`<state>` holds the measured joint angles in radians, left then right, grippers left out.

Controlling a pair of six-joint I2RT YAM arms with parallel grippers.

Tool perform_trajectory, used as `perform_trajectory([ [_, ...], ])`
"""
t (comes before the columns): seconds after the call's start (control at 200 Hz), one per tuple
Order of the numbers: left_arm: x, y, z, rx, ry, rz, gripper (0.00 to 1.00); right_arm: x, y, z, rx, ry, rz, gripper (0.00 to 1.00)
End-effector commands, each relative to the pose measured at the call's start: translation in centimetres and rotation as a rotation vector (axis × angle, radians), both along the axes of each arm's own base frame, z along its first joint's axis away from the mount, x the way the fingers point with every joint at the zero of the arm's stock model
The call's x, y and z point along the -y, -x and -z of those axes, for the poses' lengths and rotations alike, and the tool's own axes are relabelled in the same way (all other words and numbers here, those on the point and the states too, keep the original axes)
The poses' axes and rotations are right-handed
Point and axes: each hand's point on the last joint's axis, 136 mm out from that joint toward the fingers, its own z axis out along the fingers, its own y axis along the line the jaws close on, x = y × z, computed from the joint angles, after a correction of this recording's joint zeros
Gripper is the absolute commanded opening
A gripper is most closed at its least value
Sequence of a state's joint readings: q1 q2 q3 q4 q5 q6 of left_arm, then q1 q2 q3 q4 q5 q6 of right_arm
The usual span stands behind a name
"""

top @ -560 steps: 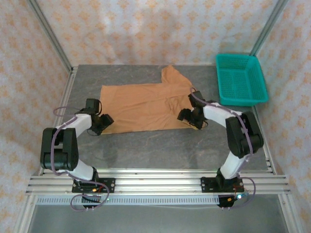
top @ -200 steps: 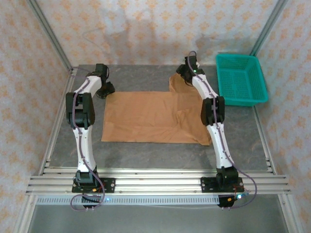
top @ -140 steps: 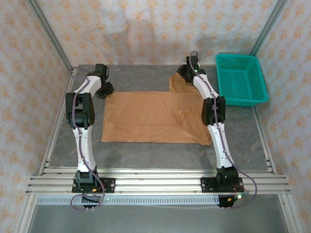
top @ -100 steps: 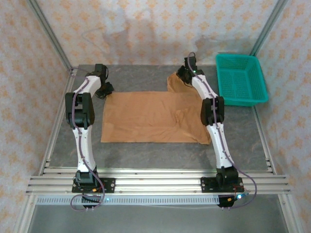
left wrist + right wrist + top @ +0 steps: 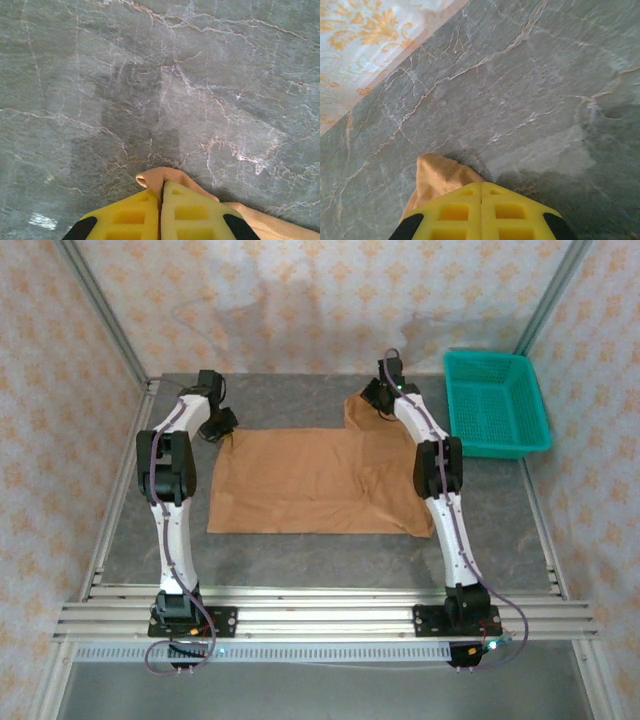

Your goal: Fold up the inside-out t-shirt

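Both arms have swung from the shirt's near edge up to its far edge. Upper left, the left gripper (image 5: 220, 426) is pinched closed on a corner of the shirt (image 5: 310, 482). Upper centre-right, the right gripper (image 5: 374, 400) is clamped closed on the sleeve end. The shirt lies mid-frame, long axis left to right, trailing below both grippers.

the grey marbled table (image 5: 300, 560) carries the spread tan t-shirt (image 5: 310, 480) and a teal basket (image 5: 497, 452).
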<state>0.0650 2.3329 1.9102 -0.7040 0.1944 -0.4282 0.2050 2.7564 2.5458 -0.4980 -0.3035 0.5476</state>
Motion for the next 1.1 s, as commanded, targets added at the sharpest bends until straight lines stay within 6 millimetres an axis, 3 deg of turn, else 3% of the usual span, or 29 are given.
perform_trajectory([
  [0.0,0.7,0.8,-1.7,0.0,0.011,0.007,0.09,1.5,0.1,-7.6,0.093,0.035,-0.004,0.0],
  [0.08,0.9,1.2,-2.5,0.01,0.014,0.009,0.09,1.4,1.2,-8.1,0.069,0.039,-0.037,0.0],
  [0.295,1.3,2.3,-4.3,0.043,0.018,0.014,0.09,1.1,4.4,-7.3,0.02,0.043,-0.116,0.0],
  [0.53,1.9,3.1,-5.0,0.058,0.021,0.025,0.08,0.6,7.9,-7.9,0.005,0.023,-0.197,0.0],
  [0.691,1.9,3.1,-5.1,0.052,0.021,0.027,0.07,0.8,8.5,-9.7,0.024,0.021,-0.196,0.0],
  [0.851,1.7,3.6,-6.7,0.072,0.002,0.029,0.07,1.1,9.8,-13.2,0.072,0.013,-0.201,0.0],
  [0.976,1.5,4.3,-7.8,0.096,-0.017,0.032,0.07,1.7,12.5,-16.1,0.102,0.039,-0.221,0.0],
  [1.096,1.4,5.3,-8.5,0.127,-0.016,0.028,0.07,2.6,16.2,-17.1,0.115,0.059,-0.219,0.0],
])
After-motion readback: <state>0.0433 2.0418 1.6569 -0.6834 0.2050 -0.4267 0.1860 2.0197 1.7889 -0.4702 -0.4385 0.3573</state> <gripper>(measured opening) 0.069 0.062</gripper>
